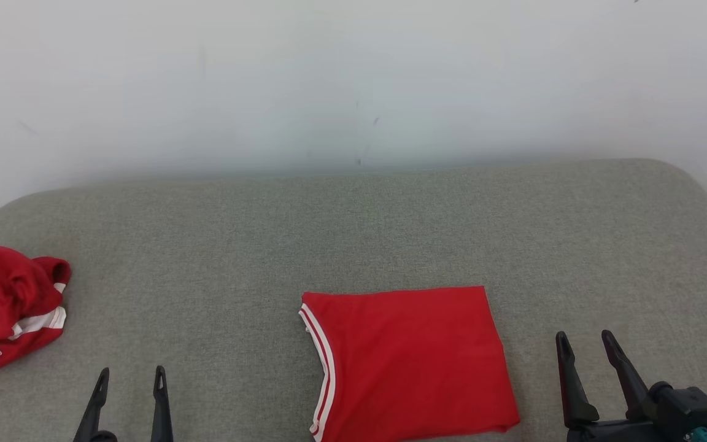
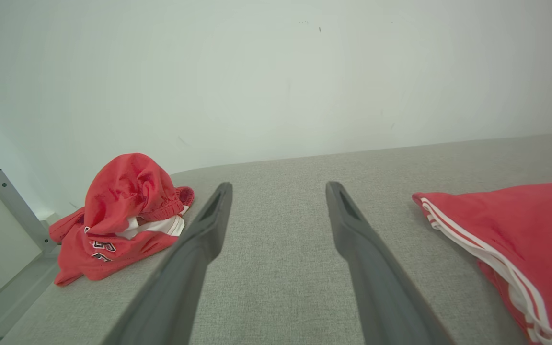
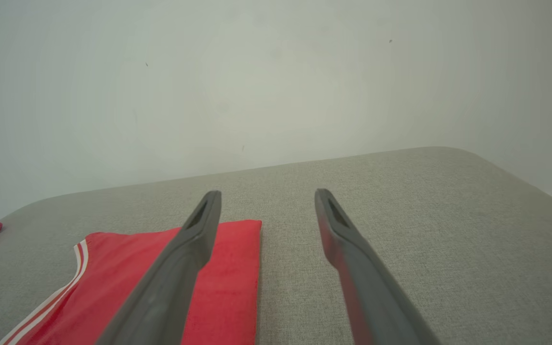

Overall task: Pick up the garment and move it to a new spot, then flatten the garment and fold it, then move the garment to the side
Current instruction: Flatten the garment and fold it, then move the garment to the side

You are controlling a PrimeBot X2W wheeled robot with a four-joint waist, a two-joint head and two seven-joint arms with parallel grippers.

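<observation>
Cloth lies bunched at the frame's left edge, a crumpled red garment [image 1: 10,307] on the grey surface [image 1: 353,233]. At lower left the left gripper [image 1: 132,372] has its jaws spread apart, empty and clear of it. A folded red garment [image 1: 409,362] with white trim lies flat at lower centre, and at lower right the right gripper [image 1: 583,336] stands equally wide, holding nothing.

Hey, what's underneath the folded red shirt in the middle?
The grey padded surface lies under the folded red shirt and shows beside and beyond it. Whether anything sits between its layers is hidden by the cloth.
</observation>
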